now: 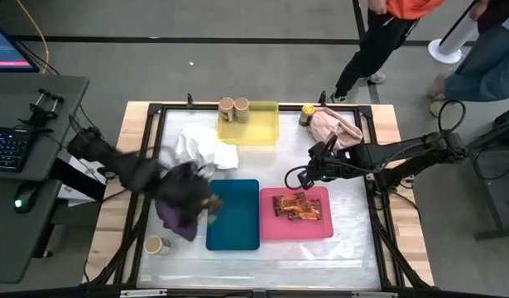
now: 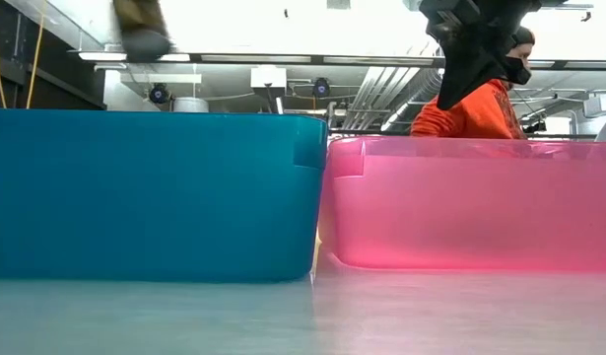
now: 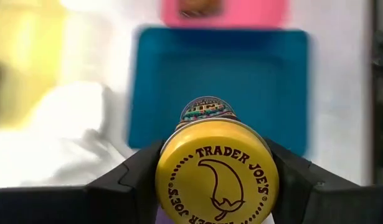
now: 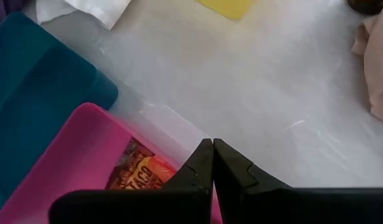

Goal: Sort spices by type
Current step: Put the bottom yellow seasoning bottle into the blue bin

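Observation:
My left gripper [image 1: 208, 204] is shut on a yellow-lidded spice jar [image 3: 216, 177] at the left edge of the teal tray [image 1: 234, 217], beside the purple cloth [image 1: 181, 197]. My right gripper [image 4: 212, 149] is shut and empty above the table by the middle of the far edge of the pink tray [image 1: 297, 225], which holds the orange-red packets [image 1: 296, 206]. Two tan-lidded jars [image 1: 234, 107] stand in the yellow tray [image 1: 252, 130]. Another tan-lidded jar [image 1: 156, 244] stands on the table at the near left. A second yellow-lidded jar [image 1: 307, 111] stands by the pink cloth [image 1: 337, 126]. My left gripper pinches the jar between its two fingers [image 3: 132, 177], one on each side, at the lid end [image 3: 169, 186]. The lid's top faces back toward the wrist and the jar's body points forward along the fingers toward the teal tray. The jar is lifted clear of the table.
A white cloth [image 1: 206, 150] lies between the yellow tray and the purple cloth. People stand beyond the table's far right corner [image 1: 395, 25]. A desk with a keyboard [image 1: 10, 149] stands to the left. Bare table lies along the near edge [image 1: 279, 257].

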Robot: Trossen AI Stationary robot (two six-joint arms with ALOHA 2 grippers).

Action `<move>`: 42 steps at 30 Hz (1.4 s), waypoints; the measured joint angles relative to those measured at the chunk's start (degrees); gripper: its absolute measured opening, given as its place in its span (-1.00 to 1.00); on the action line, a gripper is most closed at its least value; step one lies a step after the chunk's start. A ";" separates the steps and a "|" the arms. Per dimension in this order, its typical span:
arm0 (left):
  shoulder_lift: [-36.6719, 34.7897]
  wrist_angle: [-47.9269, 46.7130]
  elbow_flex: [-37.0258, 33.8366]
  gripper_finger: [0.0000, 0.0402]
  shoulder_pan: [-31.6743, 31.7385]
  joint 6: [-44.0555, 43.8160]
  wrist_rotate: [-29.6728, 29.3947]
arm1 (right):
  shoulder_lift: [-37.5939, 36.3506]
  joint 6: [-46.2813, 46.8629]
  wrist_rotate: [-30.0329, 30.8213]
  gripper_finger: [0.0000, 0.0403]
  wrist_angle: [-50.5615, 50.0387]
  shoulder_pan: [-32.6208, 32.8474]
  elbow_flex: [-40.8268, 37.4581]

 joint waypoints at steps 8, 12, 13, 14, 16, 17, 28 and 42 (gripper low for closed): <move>9.59 4.07 -0.09 -0.01 19.03 17.50 6.11 | 0.00 3.48 1.80 -1.00 0.11 0.00 0.00; 13.84 2.17 -0.11 0.00 19.75 21.38 10.60 | 0.00 4.43 2.20 -1.00 0.67 0.00 0.00; 14.71 1.58 -0.11 0.00 19.32 21.84 10.58 | 0.00 4.44 2.20 -1.00 0.66 0.00 0.00; 15.46 1.29 -0.11 0.00 18.85 22.00 10.58 | 0.00 4.44 2.20 -1.00 0.66 0.00 0.00; 16.61 1.36 -0.11 0.00 17.51 21.23 10.39 | 0.00 4.44 2.24 -1.00 0.66 0.00 0.00; 16.90 1.43 -0.11 0.00 16.60 20.55 10.38 | 0.00 4.47 2.49 -1.00 0.66 0.01 0.00; 11.71 15.04 -15.29 0.01 12.38 14.49 9.07 | 0.00 4.48 4.05 -1.00 0.66 0.00 0.00; 11.72 17.63 -18.88 0.20 14.84 17.09 8.57 | 0.00 4.52 4.08 -1.00 2.44 0.00 0.00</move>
